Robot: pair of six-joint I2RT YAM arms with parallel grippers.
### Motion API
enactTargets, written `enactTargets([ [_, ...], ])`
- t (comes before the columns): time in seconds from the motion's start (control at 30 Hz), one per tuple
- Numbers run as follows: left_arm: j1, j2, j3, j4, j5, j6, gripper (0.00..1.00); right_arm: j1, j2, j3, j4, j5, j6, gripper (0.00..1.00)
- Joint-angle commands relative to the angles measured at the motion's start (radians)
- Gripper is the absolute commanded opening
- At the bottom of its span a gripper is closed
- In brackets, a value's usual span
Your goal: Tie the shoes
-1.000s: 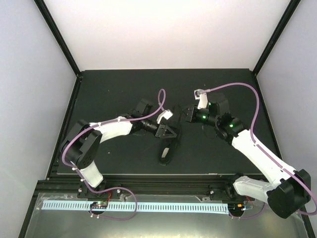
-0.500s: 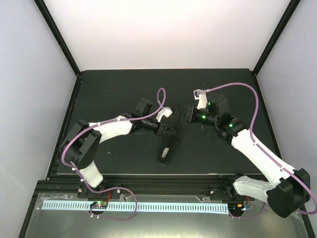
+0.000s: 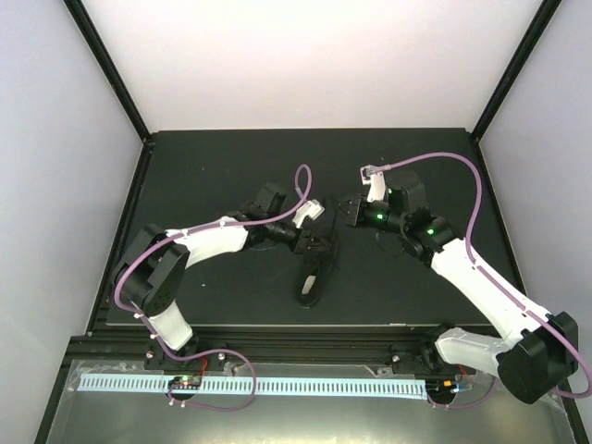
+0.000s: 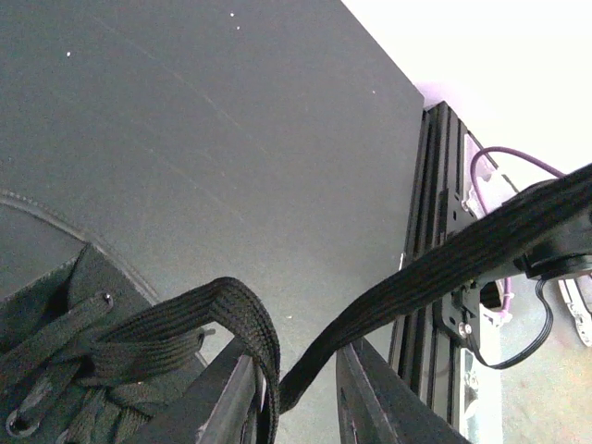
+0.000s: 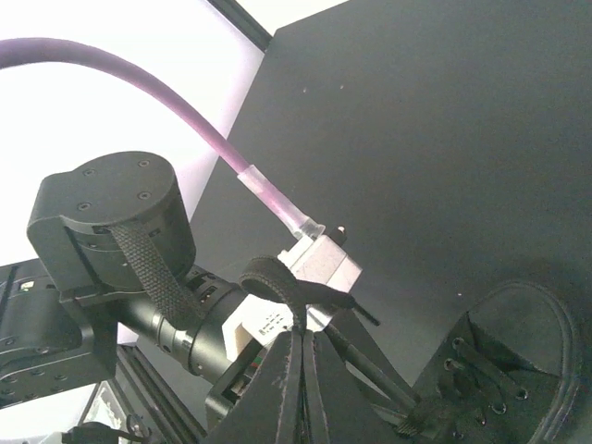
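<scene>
One black lace-up shoe (image 3: 313, 277) lies just below centre of the overhead view on the dark mat (image 3: 203, 176), its outline hard to separate from that surface. At the shoe's upper end, the left gripper (image 4: 298, 370) has its jaws parted. A flat black lace (image 4: 435, 264) runs between them with spare room on one side, apparently not pinched. The right gripper (image 5: 301, 356), up and right of the shoe, is clenched on the lace, and a small loop stands above its closed tips.
</scene>
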Motion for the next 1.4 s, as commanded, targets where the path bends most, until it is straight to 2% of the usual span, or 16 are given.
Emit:
enactTargets([
  [0.0, -0.013, 0.014, 0.059, 0.011, 0.023, 0.022, 0.23, 0.005, 0.015, 0.032, 0.018, -0.017, 0.013, 0.01],
  [0.23, -0.023, 0.016, 0.061, 0.017, 0.038, 0.025, 0.25, 0.004, 0.03, 0.031, 0.011, 0.004, 0.019, 0.02],
  [0.3, -0.023, 0.014, 0.059, 0.016, 0.036, 0.027, 0.19, 0.004, 0.031, 0.028, 0.013, 0.011, 0.02, 0.02],
  [0.4, -0.024, 0.003, 0.047, 0.022, 0.032, 0.026, 0.04, 0.004, 0.042, 0.026, 0.014, 0.02, 0.014, 0.02],
  [0.53, -0.023, -0.034, 0.019, 0.045, 0.024, 0.017, 0.02, 0.004, 0.086, 0.019, 0.019, 0.017, -0.015, 0.03],
  [0.63, -0.022, -0.064, -0.005, 0.045, 0.018, 0.005, 0.01, 0.003, 0.159, 0.032, -0.003, -0.001, -0.068, 0.13],
  [0.73, -0.02, -0.087, -0.033, 0.057, 0.016, -0.025, 0.02, 0.002, 0.237, 0.037, -0.009, -0.026, -0.133, 0.44],
  [0.83, -0.017, -0.114, -0.064, 0.075, 0.0, -0.055, 0.02, -0.007, 0.259, 0.002, 0.034, -0.044, -0.176, 0.66],
  [0.9, -0.012, -0.129, -0.079, 0.078, -0.013, -0.075, 0.02, -0.03, 0.233, -0.064, 0.12, -0.082, -0.167, 0.77],
  [0.97, -0.003, -0.139, -0.092, 0.089, -0.013, -0.097, 0.02, -0.046, 0.208, -0.108, 0.165, -0.11, -0.176, 0.8],
  [1.07, 0.008, -0.139, -0.099, 0.097, -0.004, -0.129, 0.01, -0.047, 0.171, -0.174, 0.222, -0.127, -0.205, 0.8],
  [1.17, 0.014, -0.134, -0.096, 0.091, 0.02, -0.158, 0.01, -0.047, 0.098, -0.297, 0.377, -0.223, -0.229, 0.8],
  [1.27, 0.02, -0.127, -0.084, 0.067, 0.046, -0.17, 0.01, -0.044, 0.006, -0.4, 0.511, -0.296, -0.257, 0.88],
  [1.37, 0.023, -0.128, -0.074, 0.045, 0.072, -0.169, 0.02, -0.045, -0.024, -0.414, 0.509, -0.303, -0.305, 0.94],
])
